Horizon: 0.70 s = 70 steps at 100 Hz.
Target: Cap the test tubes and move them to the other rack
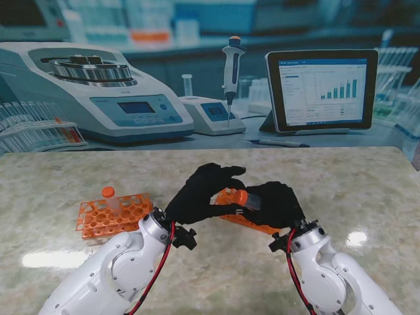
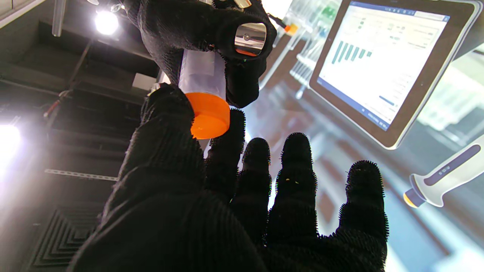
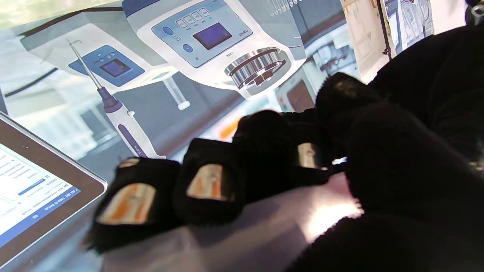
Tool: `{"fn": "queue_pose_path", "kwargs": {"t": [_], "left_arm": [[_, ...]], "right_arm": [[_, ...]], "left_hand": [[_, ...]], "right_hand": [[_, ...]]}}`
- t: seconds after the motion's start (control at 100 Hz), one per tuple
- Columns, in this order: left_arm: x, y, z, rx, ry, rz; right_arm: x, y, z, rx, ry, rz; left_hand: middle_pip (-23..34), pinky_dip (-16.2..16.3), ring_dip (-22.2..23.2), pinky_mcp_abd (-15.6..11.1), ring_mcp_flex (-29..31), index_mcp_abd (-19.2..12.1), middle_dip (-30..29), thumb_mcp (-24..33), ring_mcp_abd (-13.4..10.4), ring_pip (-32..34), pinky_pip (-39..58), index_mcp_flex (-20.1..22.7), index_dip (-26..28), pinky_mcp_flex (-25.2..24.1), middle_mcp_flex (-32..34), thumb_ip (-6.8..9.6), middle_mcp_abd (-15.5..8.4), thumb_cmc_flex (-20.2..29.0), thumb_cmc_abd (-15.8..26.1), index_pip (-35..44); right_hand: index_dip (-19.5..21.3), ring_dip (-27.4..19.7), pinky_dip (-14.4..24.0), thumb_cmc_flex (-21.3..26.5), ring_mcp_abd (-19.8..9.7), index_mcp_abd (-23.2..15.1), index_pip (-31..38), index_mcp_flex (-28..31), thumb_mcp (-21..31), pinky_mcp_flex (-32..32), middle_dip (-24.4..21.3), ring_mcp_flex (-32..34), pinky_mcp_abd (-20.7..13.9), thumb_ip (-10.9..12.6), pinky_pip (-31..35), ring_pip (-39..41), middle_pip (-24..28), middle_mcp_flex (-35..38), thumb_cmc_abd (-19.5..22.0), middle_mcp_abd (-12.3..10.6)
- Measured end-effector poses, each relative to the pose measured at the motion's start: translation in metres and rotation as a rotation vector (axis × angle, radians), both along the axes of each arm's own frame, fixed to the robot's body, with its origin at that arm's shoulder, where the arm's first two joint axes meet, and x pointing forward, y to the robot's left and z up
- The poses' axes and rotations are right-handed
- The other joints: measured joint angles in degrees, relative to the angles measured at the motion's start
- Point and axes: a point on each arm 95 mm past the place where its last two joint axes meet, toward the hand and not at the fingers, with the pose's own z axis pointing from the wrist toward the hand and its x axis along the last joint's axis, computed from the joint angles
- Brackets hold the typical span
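Together, left hand [image 1: 203, 193] pinches cap [image 1: 241, 197] — right hand [image 1: 275, 203] grips tube [image 2: 200, 71].

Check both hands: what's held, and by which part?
Right hand grips the clear plastic test tube by its body; left hand pinches the tube's round orange cap between thumb and finger.

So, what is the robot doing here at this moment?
It is capping a test tube. The right robot hand holds the clear tube above the table, and the left robot hand pinches the orange cap at the tube's end. On the left, an orange rack holds one capped tube. A second orange rack lies mostly hidden under the hands.
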Motion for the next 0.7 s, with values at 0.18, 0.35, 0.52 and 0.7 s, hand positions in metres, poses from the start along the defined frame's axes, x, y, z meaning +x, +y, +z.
{"fn": "queue_pose_path", "kwargs": {"t": [0.18, 0.35, 0.52, 0.7], "left_arm": [[-0.0006, -0.0006, 0.0008, 0.004, -0.011, -0.010], [-0.0009, -0.0004, 0.0007, 0.006, -0.021, -0.018], [-0.0020, -0.0003, 0.0006, 0.005, -0.031, -0.021], [-0.0038, -0.0005, -0.0003, 0.006, -0.036, -0.027]], "right_arm": [[0.0000, -0.0006, -0.0011, -0.002, 0.003, -0.001], [-0.0001, -0.0009, -0.0013, -0.004, 0.004, -0.001], [-0.0001, -0.0010, -0.0009, -0.005, 0.003, 0.001], [-0.0004, -0.0009, -0.0010, -0.006, 0.004, 0.002]], "left_hand": [[0.1, 0.0, 0.0, 0.0, 0.0, 1.0, 0.0, 6.4, 0.0, 0.0, 0.0, 2.1, -1.2, 0.5, 0.5, -2.76, 0.0, 0.0, -3.1, -4.6], [0.1, 0.0, 0.0, 0.0, 0.0, 1.0, 0.0, 8.9, 0.0, 0.0, 0.0, 2.2, -1.8, 0.5, 0.5, -2.78, 0.0, 0.0, -4.1, -6.5], [0.1, 0.0, 0.0, 0.0, 0.0, 1.0, 0.0, 10.7, 0.0, 0.0, 0.0, 2.1, -1.8, 0.5, 0.5, -2.78, 0.0, 0.1, -4.9, -7.3], [0.1, 0.0, 0.0, 0.0, 0.0, 1.2, 0.0, 14.4, 0.0, 0.0, 0.1, 1.0, -2.0, 0.5, 0.5, -3.31, 0.0, 0.8, -6.1, -8.1]], "right_hand": [[0.0, 0.0, 0.0, 0.0, 0.0, 0.0, 0.0, 0.0, 0.0, 0.0, 0.0, 0.0, 0.0, 0.0, 0.0, 0.0, 0.0, 0.0, 0.0, 0.0], [0.0, 0.0, 0.0, 0.0, 0.0, 0.0, 0.0, 0.0, 0.0, 0.0, 0.0, 0.0, 0.0, 0.0, 0.0, 0.0, 0.0, 0.0, 0.0, 0.0], [0.0, 0.0, 0.0, 0.0, 0.0, 0.0, 0.0, 0.0, 0.0, 0.0, 0.0, 0.0, 0.0, 0.0, 0.0, 0.0, 0.0, 0.0, 0.0, 0.0], [0.0, 0.0, 0.0, 0.0, 0.0, 0.0, 0.0, 0.0, 0.0, 0.0, 0.0, 0.0, 0.0, 0.0, 0.0, 0.0, 0.0, 0.0, 0.0, 0.0]]}}
